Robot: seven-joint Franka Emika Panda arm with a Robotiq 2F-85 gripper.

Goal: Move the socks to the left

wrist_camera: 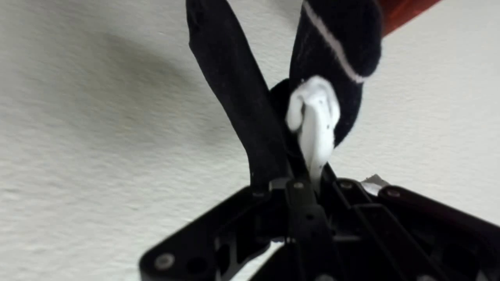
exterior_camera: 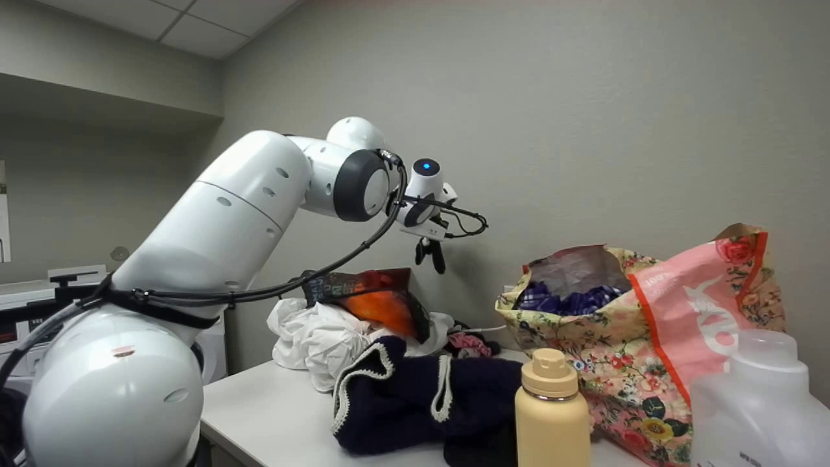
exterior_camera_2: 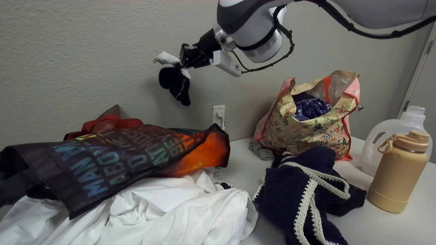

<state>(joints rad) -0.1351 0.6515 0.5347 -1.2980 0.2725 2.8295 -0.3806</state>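
A black-and-white bundle of socks (exterior_camera_2: 174,83) hangs in the air from my gripper (exterior_camera_2: 182,64), which is shut on it in front of the wall. The white part (exterior_camera_2: 167,58) sticks out sideways while the black part droops below the fingertips. Seen in the wrist view, white fabric (wrist_camera: 317,128) runs in between the fingers of the gripper (wrist_camera: 315,183). Black socks (wrist_camera: 238,89) spread beyond it, with a pale line on the right-hand one. Small and dark, the socks (exterior_camera: 438,257) also show under the wrist in an exterior view.
Below the gripper, a dark lettered bag (exterior_camera_2: 129,156) lies on white cloth (exterior_camera_2: 177,211). A navy knit garment (exterior_camera_2: 293,197) is on the table, near a floral bag (exterior_camera_2: 303,132) containing plaid cloth. A yellow bottle (exterior_camera_2: 398,173) and a clear jug (exterior_camera_2: 371,156) stand beyond. Grey cloth (exterior_camera_2: 261,151) lies beside the floral bag.
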